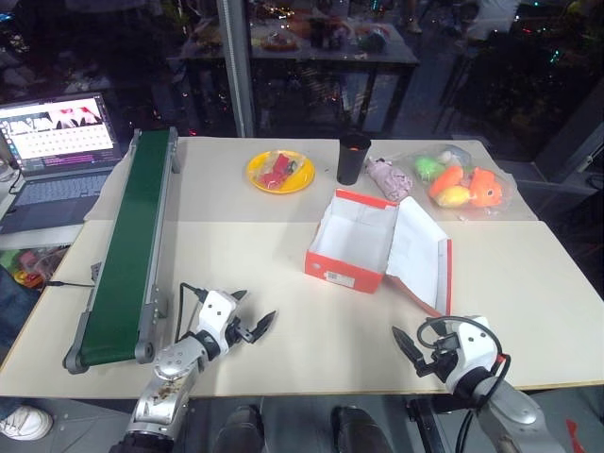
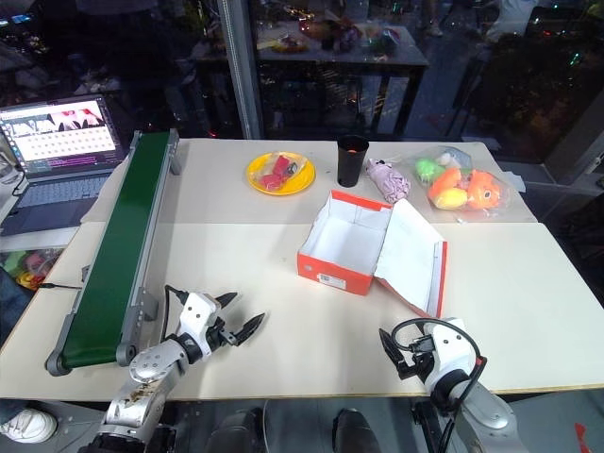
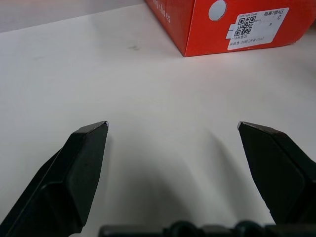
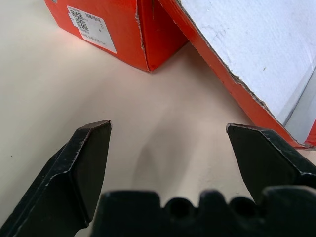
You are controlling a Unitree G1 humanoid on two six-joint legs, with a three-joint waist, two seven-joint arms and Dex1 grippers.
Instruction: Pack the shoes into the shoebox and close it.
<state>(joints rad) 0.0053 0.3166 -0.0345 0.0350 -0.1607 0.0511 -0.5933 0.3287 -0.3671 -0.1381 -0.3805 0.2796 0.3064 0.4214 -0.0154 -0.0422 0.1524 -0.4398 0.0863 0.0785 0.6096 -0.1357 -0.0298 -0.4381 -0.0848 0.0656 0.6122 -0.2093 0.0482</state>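
The red-orange shoebox (image 1: 345, 270) stands open in the middle of the table, white inside, with nothing showing in it. Its lid (image 1: 421, 251) lies folded out to the right. The white label (image 3: 253, 28) faces me on the near end. The shoes are out of view. My left gripper (image 1: 257, 310) hovers open over the bare table, to the front left of the box, with nothing between its fingers. My right gripper (image 1: 409, 347) is open too, near the front edge just below the lid's near corner (image 4: 237, 79). It is empty.
A green conveyor belt (image 1: 127, 245) runs along the left side, with a laptop (image 1: 57, 142) beyond it. At the back stand a yellow plate (image 1: 280, 172) with small red items, a black cup (image 1: 353, 157), a pinkish folded bundle (image 1: 387, 177) and a clear bag of toy fruit (image 1: 462, 185).
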